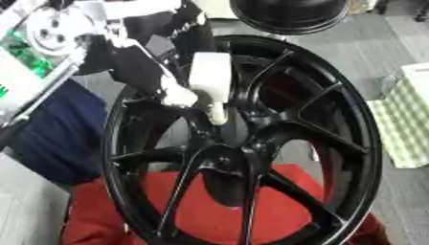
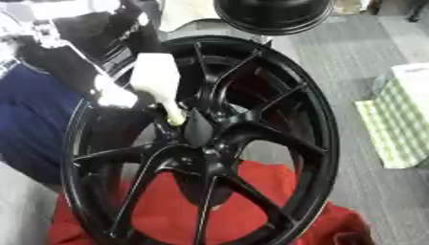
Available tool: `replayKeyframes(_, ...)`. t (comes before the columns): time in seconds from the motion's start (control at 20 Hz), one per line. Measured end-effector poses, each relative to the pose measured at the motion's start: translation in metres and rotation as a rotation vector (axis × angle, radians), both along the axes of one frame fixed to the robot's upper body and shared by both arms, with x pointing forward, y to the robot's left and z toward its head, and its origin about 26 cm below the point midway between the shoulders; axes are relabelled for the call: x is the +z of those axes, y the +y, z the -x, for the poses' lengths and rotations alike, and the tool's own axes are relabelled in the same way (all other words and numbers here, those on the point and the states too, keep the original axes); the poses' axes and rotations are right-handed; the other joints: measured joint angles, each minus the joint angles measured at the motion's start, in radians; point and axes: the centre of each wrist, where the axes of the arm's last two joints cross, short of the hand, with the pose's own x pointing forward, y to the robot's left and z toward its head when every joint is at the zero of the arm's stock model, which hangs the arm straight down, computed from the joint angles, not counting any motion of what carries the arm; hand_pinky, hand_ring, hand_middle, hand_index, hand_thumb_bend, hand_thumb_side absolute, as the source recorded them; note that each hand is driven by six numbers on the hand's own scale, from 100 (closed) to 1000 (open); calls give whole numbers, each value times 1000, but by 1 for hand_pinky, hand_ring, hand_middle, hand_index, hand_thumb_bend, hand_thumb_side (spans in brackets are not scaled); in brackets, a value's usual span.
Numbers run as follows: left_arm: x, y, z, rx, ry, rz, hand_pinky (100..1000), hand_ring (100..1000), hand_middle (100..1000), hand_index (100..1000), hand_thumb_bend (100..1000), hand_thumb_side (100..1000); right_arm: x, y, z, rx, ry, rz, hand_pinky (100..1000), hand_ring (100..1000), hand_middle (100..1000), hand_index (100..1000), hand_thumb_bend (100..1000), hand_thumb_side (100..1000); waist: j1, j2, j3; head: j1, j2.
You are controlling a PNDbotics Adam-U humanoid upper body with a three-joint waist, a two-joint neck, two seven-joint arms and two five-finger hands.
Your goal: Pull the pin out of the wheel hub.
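Black, with silver joints: noted left hand (image 1: 149, 72) entering from the upper left of both views and lying across the upper left rim of the wheel. Found it closed on the pin (image 1: 209, 76), with dark fingers wrapped at the pin's left side and one pale fingertip (image 1: 177, 95) pressed just beside its lower end. Could not separate the individual fingers from the dark spokes behind them. Saw nothing of the right hand in either view.

Recorded pin as a white, blocky body with a narrower cream tip pointing down. Located the tip among the upper spokes, just above the hub (image 1: 222, 162). Could not tell whether the tip was seated in a hole or merely touching the metal.

Logged wheel (image 1: 360, 143) as gloss black, multi-spoke, standing tilted and filling most of the frame. Noted red cloth (image 1: 201, 210) under its lower part, visible through the spoke gaps and spreading to both sides. Viewed a dark red patch through the upper right spoke gaps; could not identify it.

Outward from the wheel: registered a round black object (image 1: 289, 14) at the top edge, a dark blue mass (image 1: 50, 134) at the left, and grey floor (image 1: 368, 52) at the right. Marked one container, a green-and-white checked box (image 2: 398, 119) at the right edge, well apart from the wheel; could not see its contents.
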Motion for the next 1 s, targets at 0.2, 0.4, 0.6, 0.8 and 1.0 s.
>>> replayKeyframes(0.2, 25, 28, 5, 66, -87, 145, 669, 603, 481, 405, 453, 100, 0, 0, 0, -1, 0, -1, 687, 632, 560, 668, 100, 875, -6, 0, 12, -3, 0)
replayKeyframes(0.4, 27, 85, -3, 249, -134, 297, 658, 600, 479, 406, 449, 100, -2, -4, 2, -18, -3, -8, 687, 632, 560, 668, 100, 873, -9, 0, 23, -12, 0)
replayKeyframes(0.6, 4, 158, -13, 505, -129, 435, 646, 598, 478, 411, 433, 100, -2, -8, 4, -38, -19, -19, 687, 632, 560, 669, 100, 873, -19, 8, 35, -24, -6)
replayKeyframes(0.8, -26, 224, -16, 734, -127, 564, 646, 602, 487, 466, 380, 100, -1, -11, 5, -56, -37, -30, 687, 633, 560, 668, 100, 874, -27, 10, 49, -32, -13)
replayKeyframes(1.0, -62, 262, -13, 869, -132, 585, 771, 832, 786, 865, 671, 366, -3, -12, 6, -65, -45, -44, 687, 633, 560, 669, 100, 873, -37, 12, 59, -39, -14)
